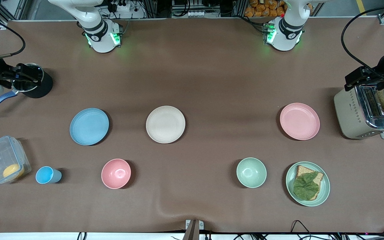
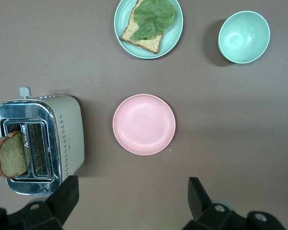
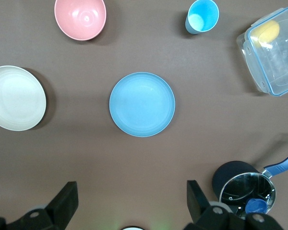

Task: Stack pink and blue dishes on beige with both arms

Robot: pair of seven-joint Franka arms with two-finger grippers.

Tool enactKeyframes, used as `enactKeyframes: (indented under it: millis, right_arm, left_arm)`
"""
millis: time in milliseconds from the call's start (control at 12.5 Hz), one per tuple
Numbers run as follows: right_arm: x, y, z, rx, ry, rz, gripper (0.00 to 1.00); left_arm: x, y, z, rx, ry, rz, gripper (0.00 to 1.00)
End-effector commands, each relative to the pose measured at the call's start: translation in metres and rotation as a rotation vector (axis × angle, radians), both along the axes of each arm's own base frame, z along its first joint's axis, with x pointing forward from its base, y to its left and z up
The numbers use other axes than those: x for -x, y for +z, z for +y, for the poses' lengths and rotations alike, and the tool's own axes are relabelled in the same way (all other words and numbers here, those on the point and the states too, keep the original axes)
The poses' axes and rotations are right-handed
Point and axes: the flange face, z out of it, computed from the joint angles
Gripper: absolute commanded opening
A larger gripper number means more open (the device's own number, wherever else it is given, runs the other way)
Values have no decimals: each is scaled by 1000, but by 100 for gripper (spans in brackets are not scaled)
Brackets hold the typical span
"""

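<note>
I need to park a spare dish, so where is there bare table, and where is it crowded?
Bare brown cloth lies between the round cream-beige plate and the pastel pink plate, and between the deep pink bowl and the mint green bowl. It is crowded at the right arm's end, around the clear lidded box and small blue cup.
</note>
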Motion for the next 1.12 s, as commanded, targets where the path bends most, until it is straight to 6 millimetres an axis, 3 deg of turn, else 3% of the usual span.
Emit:
enactKeyframes:
  millis: [0,321,481,883,1043]
  right_arm:
    - [7,4,-2,6,-18,-3,100]
    - [7,4,-1,6,-17,-3,100]
    - [7,4,-1,6,-17,-3,100]
    - [7,4,-2,6,-18,-3,100]
    - [8,3,-1,6,-14,7,100]
  left_arm:
    - [5,9,2,-10,-8,-14,100]
    - [5,7,1,-20,-9,-10,100]
    - [1,-4,1,-19,-10,-3,100]
    - [-5,-71,1,-23,-15,6,100]
    - [-5,-111,26,-22,20,14,100]
